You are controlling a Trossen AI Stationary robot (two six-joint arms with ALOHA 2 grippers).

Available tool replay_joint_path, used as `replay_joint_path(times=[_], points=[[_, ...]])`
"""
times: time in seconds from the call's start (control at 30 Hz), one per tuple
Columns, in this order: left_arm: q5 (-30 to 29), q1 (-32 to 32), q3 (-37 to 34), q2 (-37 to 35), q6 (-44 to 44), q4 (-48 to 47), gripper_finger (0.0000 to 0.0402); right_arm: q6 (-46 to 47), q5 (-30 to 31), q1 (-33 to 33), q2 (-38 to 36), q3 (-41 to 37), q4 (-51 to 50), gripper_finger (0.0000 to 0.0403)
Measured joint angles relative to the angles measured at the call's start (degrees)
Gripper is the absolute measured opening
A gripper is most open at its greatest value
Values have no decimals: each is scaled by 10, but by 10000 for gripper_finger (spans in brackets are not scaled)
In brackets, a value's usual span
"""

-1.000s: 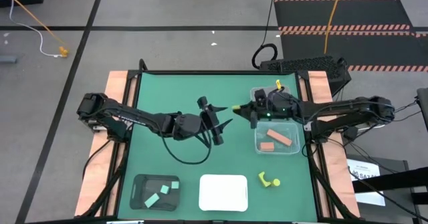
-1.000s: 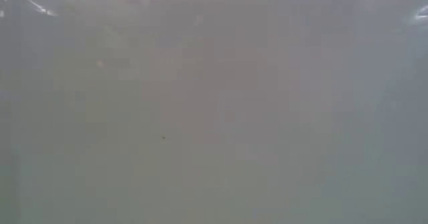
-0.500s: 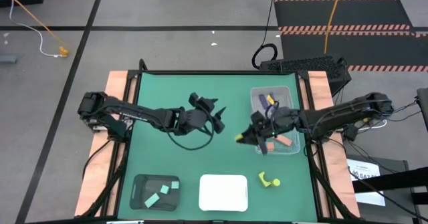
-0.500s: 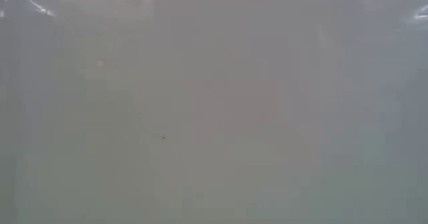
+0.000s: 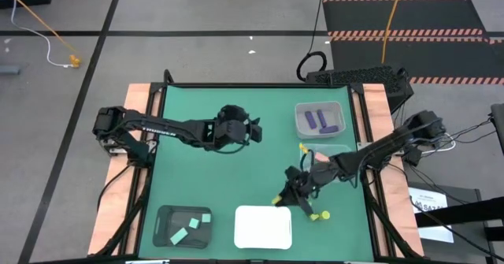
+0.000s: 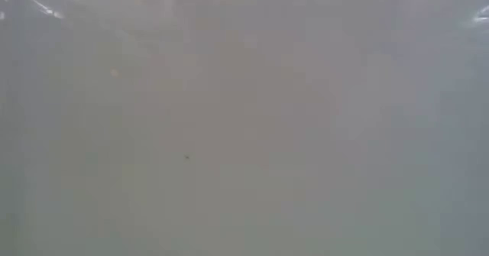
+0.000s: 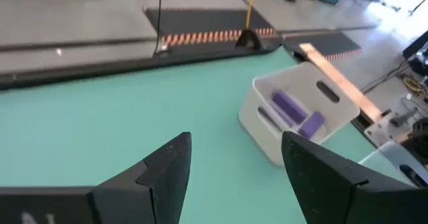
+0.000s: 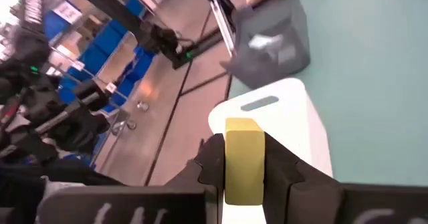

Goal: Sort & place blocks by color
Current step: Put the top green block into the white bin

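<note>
Near the white tray [image 5: 263, 226], my right gripper [image 5: 281, 198] is clamped on a yellow block [image 8: 243, 158]; my left gripper [image 7: 234, 177] waits spread and empty mid-table. Letting go too early could drop the block short onto the green mat [image 5: 205, 181].

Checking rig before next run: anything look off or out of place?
Low view is blanked out by a white surface right at the lens. On the table, a yellow block lies loose beside the white tray, not in it.
</note>
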Motion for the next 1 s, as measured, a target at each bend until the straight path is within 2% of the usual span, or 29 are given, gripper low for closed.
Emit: replay_joint_path(times=[0.23,0.4,0.6,0.8,0.9,1.0], points=[[43,-20,0,0,-40,-44,232,18,-15,23,81,49,57,38],[46,-44,0,0,-41,-60,232,31,-14,26,132,105,58,38],[48,-87,0,0,-41,-79,232,81,-11,32,169,121,26,38],[48,-116,0,0,-41,-115,232,144,35,57,183,121,-27,38],[47,-125,0,0,-46,-124,232,150,76,69,188,121,-21,39],[47,-133,0,0,-46,-127,232,149,105,78,188,121,-17,76]])
